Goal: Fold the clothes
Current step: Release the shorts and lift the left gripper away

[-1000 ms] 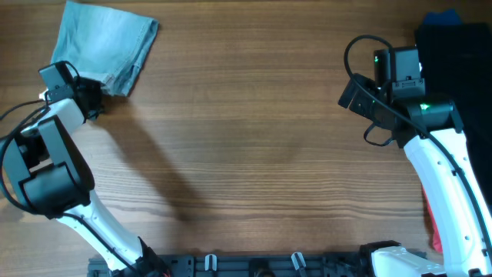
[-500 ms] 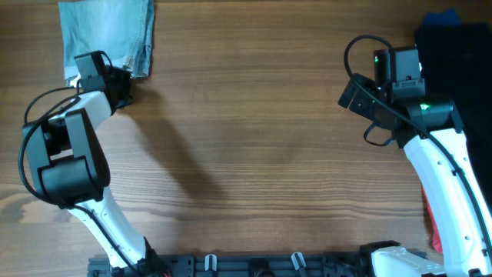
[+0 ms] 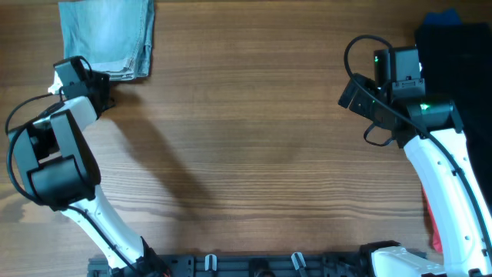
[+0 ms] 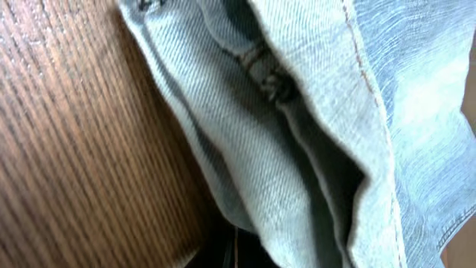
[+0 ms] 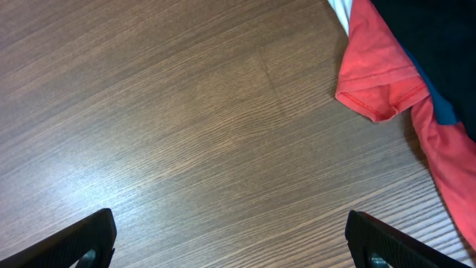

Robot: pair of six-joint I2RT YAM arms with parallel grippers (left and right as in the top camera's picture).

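The light-blue denim shorts lie folded into a compact rectangle at the far left corner of the wooden table. My left gripper is at the shorts' near left edge. In the left wrist view the folded denim layers fill the middle and right of the frame. My left gripper's dark fingers sit together under the fabric's edge, and no cloth shows between them. My right gripper hovers over bare wood at the right; its fingers are wide apart and empty.
A black garment lies at the far right with a bit of blue cloth behind it. A red shirt lies beside the black garment; its edge shows by the right arm.
The shorts went from tilted to square with the table edge, then stayed put. My left gripper swung up to their near edge, then drew back left. The right arm has not moved.
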